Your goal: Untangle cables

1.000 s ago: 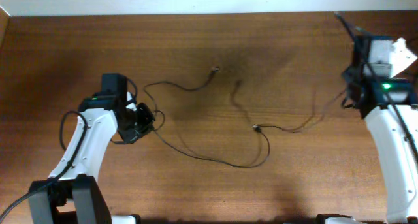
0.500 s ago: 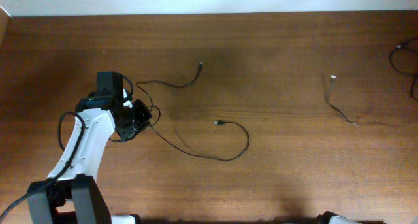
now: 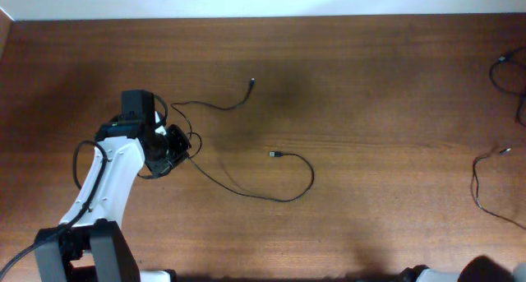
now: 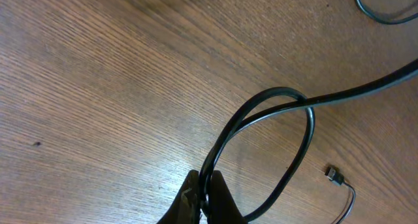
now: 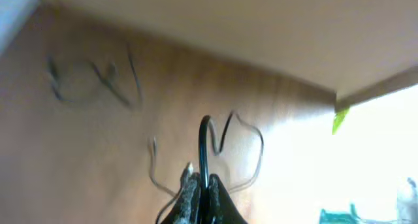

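Left gripper (image 3: 182,148) is sitting at left-centre of the overhead frame, on the end of the white left arm (image 3: 111,175). In the left wrist view its jaws are standing fully closed at bottom centre. They are pinching a loop of the left cable (image 4: 307,129) low over the wooden table (image 4: 98,87).

Left cable, overhead view: two runs are leaving the grip.
- One is heading up and right, ending in a plug (image 3: 251,82) in the upper centre-left.
- The other is sweeping down and right, then curling back to a second plug (image 3: 274,154) near frame centre.
- Cannot tell whether these are one cable or two.

Right gripper (image 5: 201,192) is lying outside the overhead frame. The right wrist view is blurred. Its fingers are pressing together at bottom centre on a thin black strand rising straight up between them, apparently the right cable (image 3: 476,183).

Right cable, overhead view: it is lying at the right edge, with its pale tip (image 3: 505,150) uppermost, and is running off toward the lower right corner. It is lying well apart from the left cable.
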Controlling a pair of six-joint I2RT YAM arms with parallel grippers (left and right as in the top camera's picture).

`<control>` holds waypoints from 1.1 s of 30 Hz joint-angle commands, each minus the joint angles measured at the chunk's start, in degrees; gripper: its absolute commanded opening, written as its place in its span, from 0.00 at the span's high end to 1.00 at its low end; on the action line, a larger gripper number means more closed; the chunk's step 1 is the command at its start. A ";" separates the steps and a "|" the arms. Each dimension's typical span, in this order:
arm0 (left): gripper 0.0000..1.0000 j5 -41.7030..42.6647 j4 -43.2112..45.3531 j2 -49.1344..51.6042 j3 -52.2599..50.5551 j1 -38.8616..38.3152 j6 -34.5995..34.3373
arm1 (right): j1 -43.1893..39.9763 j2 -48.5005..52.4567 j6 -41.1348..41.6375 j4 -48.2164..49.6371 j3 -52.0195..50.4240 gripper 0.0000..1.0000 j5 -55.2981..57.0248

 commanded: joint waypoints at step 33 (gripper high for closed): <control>0.90 24.85 33.16 -0.31 -0.09 -7.91 -5.84 | 24.63 10.84 11.19 2.40 -20.81 0.03 -24.79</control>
